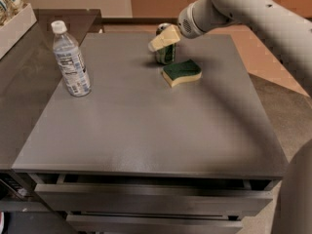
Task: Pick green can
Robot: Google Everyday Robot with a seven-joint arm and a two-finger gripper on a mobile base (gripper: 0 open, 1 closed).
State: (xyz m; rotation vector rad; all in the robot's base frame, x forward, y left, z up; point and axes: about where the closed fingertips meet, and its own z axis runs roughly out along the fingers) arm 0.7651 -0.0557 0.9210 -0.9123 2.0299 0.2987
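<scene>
Seeing green can (165,55) standing upright at the far-middle of the table (146,130), just behind the green-and-yellow sponge (181,72). Seeing gripper (164,38) sitting at the can's upper half, overlapping it in view, arm reaching in from the right. Not managing to tell whether spread, closed or pinching the can. Also seeing water bottle (71,60) standing well apart on the left.

On your grey table (146,126): water bottle (71,60) upright near its left edge, green-and-yellow sponge (182,72) toward its far side.
</scene>
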